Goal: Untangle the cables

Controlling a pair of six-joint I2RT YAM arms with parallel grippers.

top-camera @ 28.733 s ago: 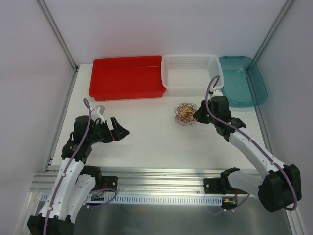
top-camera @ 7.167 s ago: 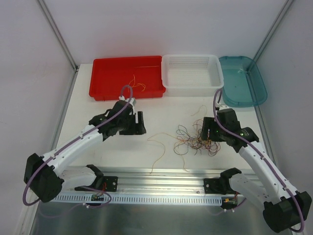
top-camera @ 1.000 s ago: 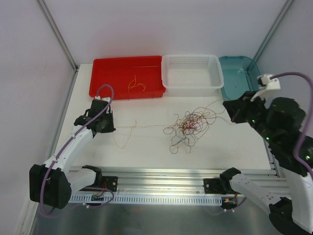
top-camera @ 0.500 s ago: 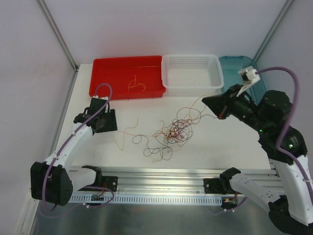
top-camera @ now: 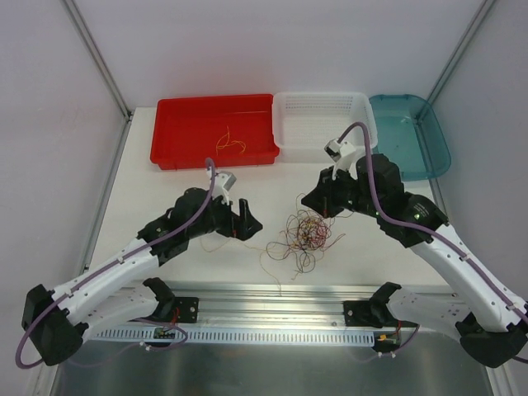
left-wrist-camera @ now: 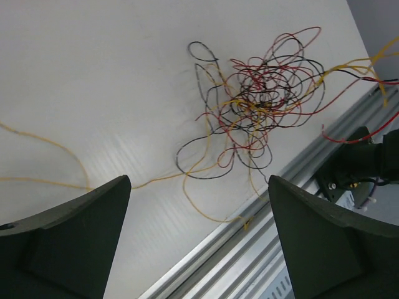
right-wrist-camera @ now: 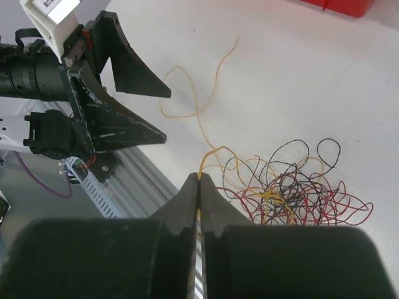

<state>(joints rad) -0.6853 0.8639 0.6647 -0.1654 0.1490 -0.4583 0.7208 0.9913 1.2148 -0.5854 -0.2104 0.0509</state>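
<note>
The left claw point(top-camera: 246, 219) has just let go. Its jaws now stand wide and empty, and it has swung in from the far left to hover beside the cables point(top-camera: 307, 233). The loose strand point(left-wrist-camera: 62, 156) it was pulling lies slack on the worktop point(top-camera: 148, 181). The right claw point(right-wrist-camera: 198, 177) has come down from its high pull and is pinched shut on a yellow strand point(right-wrist-camera: 209, 152). With the stretch gone, the cables have bunched back into a clump mid-worktop, so I judge little was gained. One cable point(top-camera: 229, 142) lies in the red tray point(top-camera: 165, 132).

From above, the right claw's tips stand out against the worktop. The loose strand runs off the left wrist view. In the clump the crossings are too dense to tell knots from overlaps.
</note>
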